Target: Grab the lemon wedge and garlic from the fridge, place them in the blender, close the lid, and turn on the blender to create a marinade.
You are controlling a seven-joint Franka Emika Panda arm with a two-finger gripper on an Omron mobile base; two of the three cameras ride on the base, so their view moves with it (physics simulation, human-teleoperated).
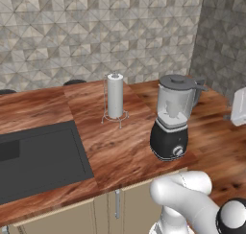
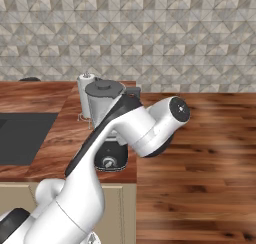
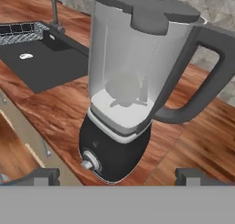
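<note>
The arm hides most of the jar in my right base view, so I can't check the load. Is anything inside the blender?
Observer: Yes. In the hand view a pale rounded shape sits low in the jar of the blender; whether it is the garlic I cannot tell.
Operator: Is the gripper holding anything?
Observer: No. The gripper is open, its tips wide apart and empty, in front of the blender's black base.
Operator: Which way does the jar's handle point?
Observer: In the left base view the handle points away from the paper-towel roll.
</note>
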